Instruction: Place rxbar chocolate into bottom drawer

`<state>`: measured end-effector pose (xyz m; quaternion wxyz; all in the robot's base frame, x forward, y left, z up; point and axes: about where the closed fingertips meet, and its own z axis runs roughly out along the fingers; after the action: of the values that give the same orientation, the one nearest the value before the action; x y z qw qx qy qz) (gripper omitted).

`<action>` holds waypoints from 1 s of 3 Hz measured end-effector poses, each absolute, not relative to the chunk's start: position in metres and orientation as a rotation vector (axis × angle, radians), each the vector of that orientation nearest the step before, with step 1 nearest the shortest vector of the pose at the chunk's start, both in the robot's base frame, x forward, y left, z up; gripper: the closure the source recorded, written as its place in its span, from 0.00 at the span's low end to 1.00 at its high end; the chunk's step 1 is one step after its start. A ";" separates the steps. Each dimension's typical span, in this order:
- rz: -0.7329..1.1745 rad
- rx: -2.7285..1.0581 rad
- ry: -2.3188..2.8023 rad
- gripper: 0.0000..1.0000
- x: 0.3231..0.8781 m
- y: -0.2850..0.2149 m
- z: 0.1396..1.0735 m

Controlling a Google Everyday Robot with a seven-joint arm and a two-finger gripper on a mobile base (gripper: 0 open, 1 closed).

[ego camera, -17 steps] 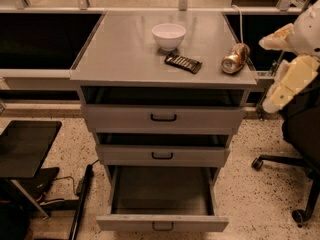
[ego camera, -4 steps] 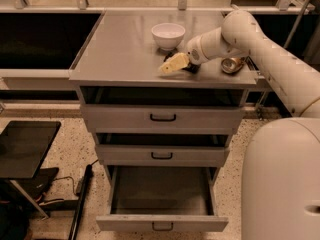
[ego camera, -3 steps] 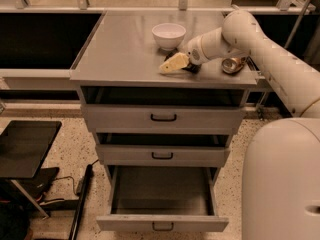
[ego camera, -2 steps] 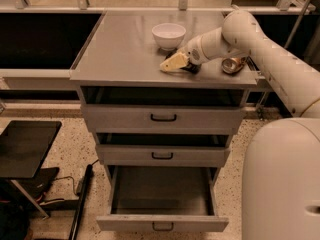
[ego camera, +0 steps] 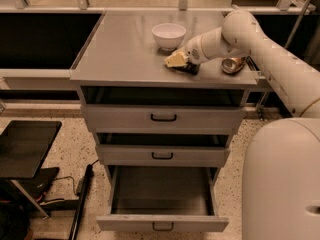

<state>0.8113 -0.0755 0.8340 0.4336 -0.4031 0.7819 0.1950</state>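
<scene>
Cabinet top (ego camera: 125, 49); tool (ego camera: 175, 60) at rxbar chocolate (ego camera: 189, 69)

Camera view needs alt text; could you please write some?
The gripper is down at the rxbar chocolate on a grey cabinet top, near a white bowl and a shiny can. The bottom drawer stands open.

arm (ego camera: 280, 66) stretched out, elbow bent, pincer (ego camera: 174, 60) low, pointing sideways.

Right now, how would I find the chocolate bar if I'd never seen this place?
Look at the top of the grey cabinet, just in front of the white bowl. The rxbar chocolate is the flat dark wrapper there, partly under the gripper; the shiny can to its right is round, not flat.
</scene>
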 end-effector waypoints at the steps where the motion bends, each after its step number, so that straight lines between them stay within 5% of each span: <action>1: 0.502 -1.019 1.945 1.00 0.802 -0.074 0.834; 3: 0.459 -0.976 1.858 1.00 0.769 -0.097 0.886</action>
<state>0.7692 -0.0969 0.8855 0.4767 -0.3993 0.7603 0.1877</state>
